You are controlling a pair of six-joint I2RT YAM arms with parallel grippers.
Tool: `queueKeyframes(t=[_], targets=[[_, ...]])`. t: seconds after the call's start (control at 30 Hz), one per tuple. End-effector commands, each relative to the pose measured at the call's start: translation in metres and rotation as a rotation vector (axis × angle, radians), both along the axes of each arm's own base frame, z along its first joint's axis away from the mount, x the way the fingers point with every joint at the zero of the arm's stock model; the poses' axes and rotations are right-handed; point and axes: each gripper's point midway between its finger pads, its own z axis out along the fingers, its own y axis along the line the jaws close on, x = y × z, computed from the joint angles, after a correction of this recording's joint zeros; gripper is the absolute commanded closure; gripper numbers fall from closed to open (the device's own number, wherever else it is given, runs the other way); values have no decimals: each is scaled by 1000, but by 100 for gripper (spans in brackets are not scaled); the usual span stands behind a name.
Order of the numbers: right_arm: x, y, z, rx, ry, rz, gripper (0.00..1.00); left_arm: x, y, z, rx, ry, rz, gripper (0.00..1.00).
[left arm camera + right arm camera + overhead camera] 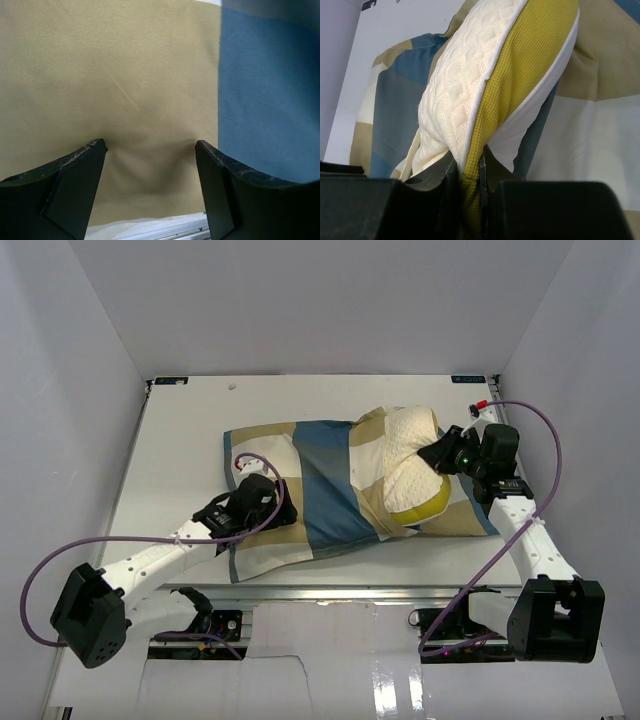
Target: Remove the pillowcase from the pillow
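Two arms reach inward: the left gripper [150, 145], jaws wide, presses onto a tan check of the pillowcase [320, 490] near its left end, while the right gripper [468, 170] pinches the yellow edge of the pillow [412, 455] — half out of the cover's right end.

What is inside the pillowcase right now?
The pillow, its cream and yellow end sticking out on the right, pinched by the right end effector. How far it reaches inside cannot be seen; the pillowcase covers it.
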Motion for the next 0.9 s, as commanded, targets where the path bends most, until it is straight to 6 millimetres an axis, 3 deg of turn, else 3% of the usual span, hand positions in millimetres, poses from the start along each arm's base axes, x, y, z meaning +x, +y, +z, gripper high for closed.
queueKeyframes(t=[0.0, 0.03, 0.07, 0.17, 0.2, 0.3, 0.4, 0.43, 0.53, 0.67, 0.7, 0.73, 0.8, 0.87], targets=[[1, 7, 27, 27, -124, 50, 92, 11, 17, -13, 71, 0, 79, 18], [1, 7, 27, 28, -130, 50, 92, 13, 17, -17, 76, 4, 79, 26], [1, 7, 25, 26, -126, 50, 92, 14, 17, -18, 80, 7, 83, 52], [4, -9, 18, 22, -113, 5, 92, 16, 24, -14, 100, 1, 114, 100], [6, -16, 17, 25, -111, -18, 92, 16, 32, -12, 127, -1, 143, 100], [18, -35, 19, 31, -105, -87, 92, 27, 43, 22, 109, -88, 206, 100], [27, -54, 22, 91, -70, -125, 92, 39, 69, 56, 91, -167, 308, 100], [28, -57, 24, 104, -68, -132, 92, 47, 87, 69, 102, -190, 383, 100], [30, -76, 38, 105, -87, -183, 92, 53, 118, 77, 145, -189, 495, 100], [29, -99, 46, 114, -94, -268, 92, 65, 143, 86, 101, -200, 586, 100], [29, -106, 49, 114, -100, -286, 92, 70, 140, 89, 64, -195, 563, 100], [27, -110, 51, 111, -104, -293, 92, 75, 156, 87, 59, -178, 601, 100], [25, -122, 53, 107, -109, -328, 92, 80, 162, 90, 38, -156, 590, 100], [23, -129, 54, 126, -108, -343, 92, 83, 180, 91, 22, -148, 637, 100]])
